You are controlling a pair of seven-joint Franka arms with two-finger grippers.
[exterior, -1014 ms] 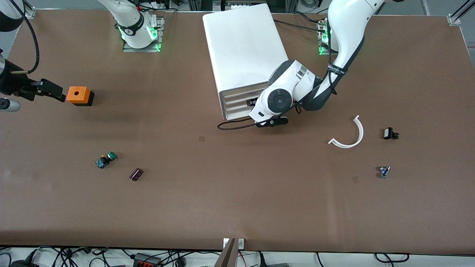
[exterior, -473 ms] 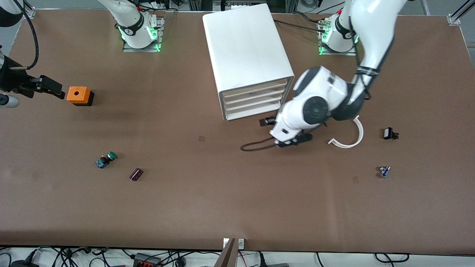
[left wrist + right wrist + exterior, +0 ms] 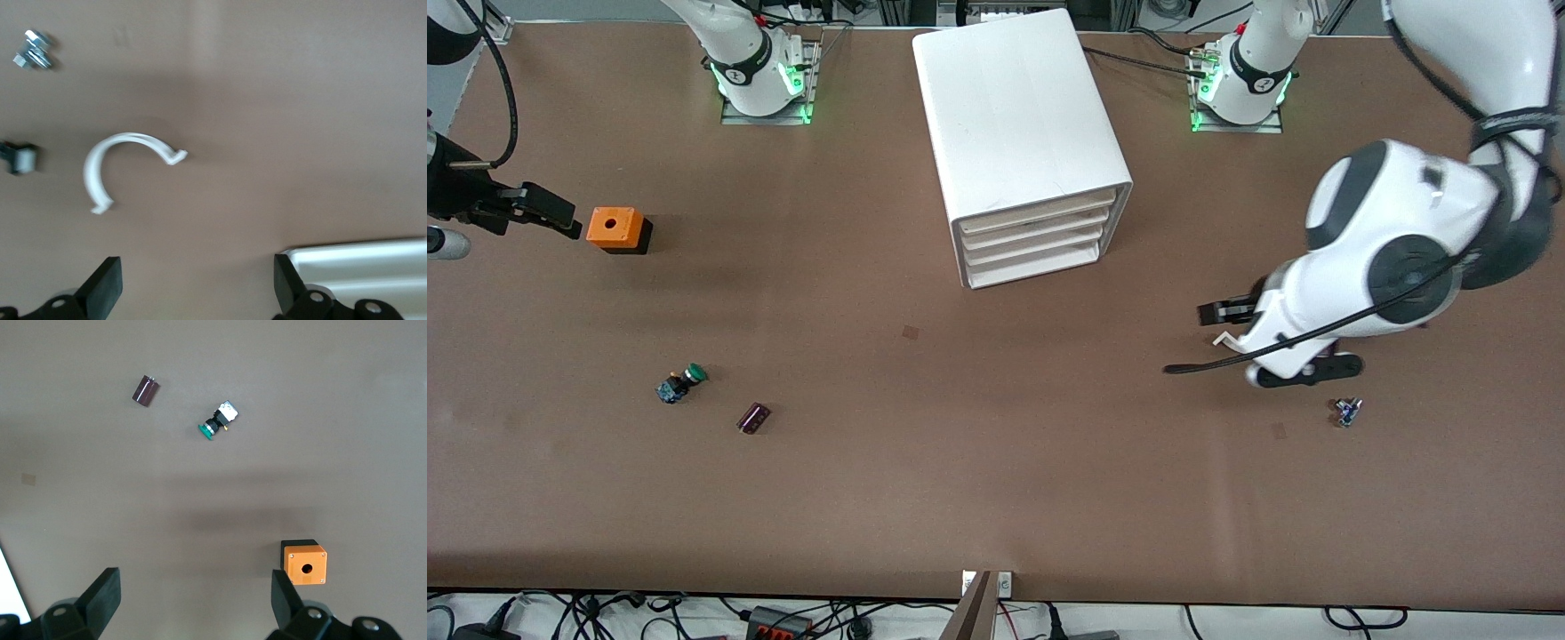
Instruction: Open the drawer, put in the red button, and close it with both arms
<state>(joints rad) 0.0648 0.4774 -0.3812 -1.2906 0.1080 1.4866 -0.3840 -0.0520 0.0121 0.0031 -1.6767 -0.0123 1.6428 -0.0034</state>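
The white cabinet [image 3: 1018, 124] stands mid-table with all four drawers pushed in; the second drawer from the top [image 3: 1039, 228] is shut. No red button shows in any view. My left gripper [image 3: 1221, 312] is open and empty over bare table beside a white curved clip, between the cabinet and the left arm's end of the table; in the left wrist view [image 3: 197, 280] its jaws stand wide apart. My right gripper [image 3: 551, 213] is open and empty next to the orange box [image 3: 615, 228], and shows wide open in the right wrist view [image 3: 193, 593].
The white curved clip [image 3: 100, 167] lies partly under the left arm. A small black part [image 3: 20, 159] and a bolt [image 3: 1347, 412] lie near it. A green-capped button [image 3: 683, 382] and a dark red cylinder [image 3: 753, 418] lie toward the right arm's end.
The left arm has swung away from the cabinet's drawer fronts toward the left arm's end of the table. The drawers now all show pushed in. The right arm has barely moved.
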